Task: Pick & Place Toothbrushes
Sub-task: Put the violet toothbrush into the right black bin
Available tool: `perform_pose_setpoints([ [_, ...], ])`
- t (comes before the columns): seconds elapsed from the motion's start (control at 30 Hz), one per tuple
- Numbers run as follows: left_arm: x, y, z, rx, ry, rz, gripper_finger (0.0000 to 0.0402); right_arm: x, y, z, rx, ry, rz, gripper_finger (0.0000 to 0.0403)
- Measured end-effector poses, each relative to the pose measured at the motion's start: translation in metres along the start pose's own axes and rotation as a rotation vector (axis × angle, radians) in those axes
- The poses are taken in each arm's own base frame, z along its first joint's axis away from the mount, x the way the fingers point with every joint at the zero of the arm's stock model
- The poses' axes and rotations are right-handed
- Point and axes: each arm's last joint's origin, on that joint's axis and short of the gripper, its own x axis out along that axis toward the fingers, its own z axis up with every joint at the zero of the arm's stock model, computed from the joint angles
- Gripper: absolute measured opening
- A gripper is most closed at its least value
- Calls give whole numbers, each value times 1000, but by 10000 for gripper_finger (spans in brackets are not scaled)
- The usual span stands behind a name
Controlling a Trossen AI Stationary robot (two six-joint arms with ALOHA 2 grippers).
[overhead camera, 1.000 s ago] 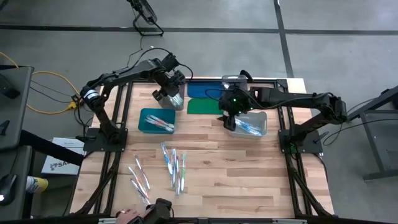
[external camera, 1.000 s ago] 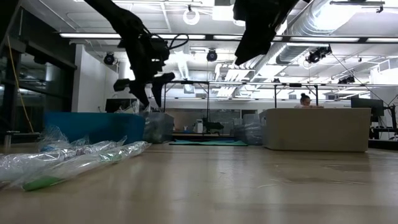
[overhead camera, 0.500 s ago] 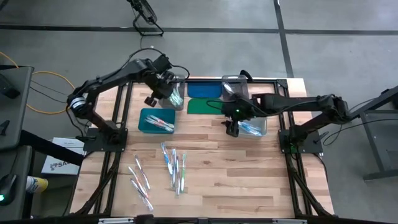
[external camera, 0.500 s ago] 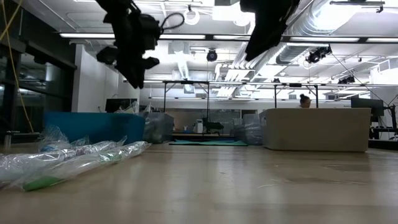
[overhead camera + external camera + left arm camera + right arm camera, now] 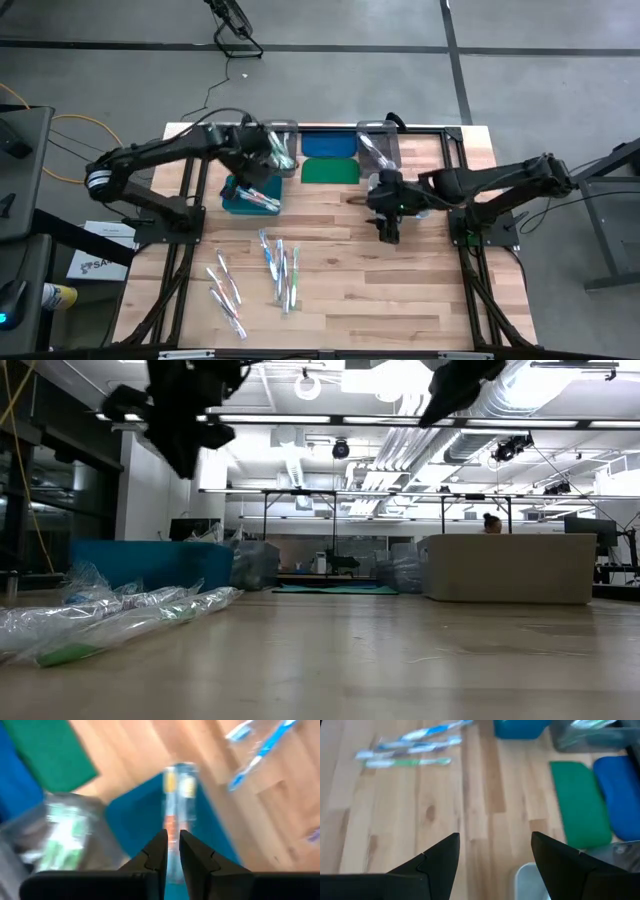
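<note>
Left pincer (image 5: 258, 170): above the teal bin (image 5: 238, 197) near the worktop's (image 5: 400, 300) far-left corner, fingers nearly together, empty.
Right pincer (image 5: 389, 231): fingers apart, empty, mid-worktop.
Toothbrushes (image 5: 277, 272): loose toward the near edge.
Advice: release low over the bin; approach one brush squarely, crosswise.

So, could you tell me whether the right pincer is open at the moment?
Yes, in the right wrist view the right pincer has its two dark fingers spread wide apart over bare wooden table.

Toothbrushes (image 5: 278, 268) before teal bin (image 5: 252, 195)
</note>
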Motion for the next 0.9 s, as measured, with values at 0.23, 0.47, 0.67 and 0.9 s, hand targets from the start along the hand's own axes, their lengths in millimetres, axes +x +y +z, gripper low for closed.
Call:
perform_pose_setpoints([
  [0.23,10,-58,5,-16,-15,-76,44,2,23,-23,-19,9,64,240],
  [0.47,27,-95,14,100,-6,-154,44,-1,46,-36,-25,12,46,240],
  [0.67,46,-107,24,175,-86,-129,52,-11,60,-45,-28,13,30,240],
  [0.9,66,-127,20,200,-63,-177,115,-32,66,-59,49,-5,-37,240],
])
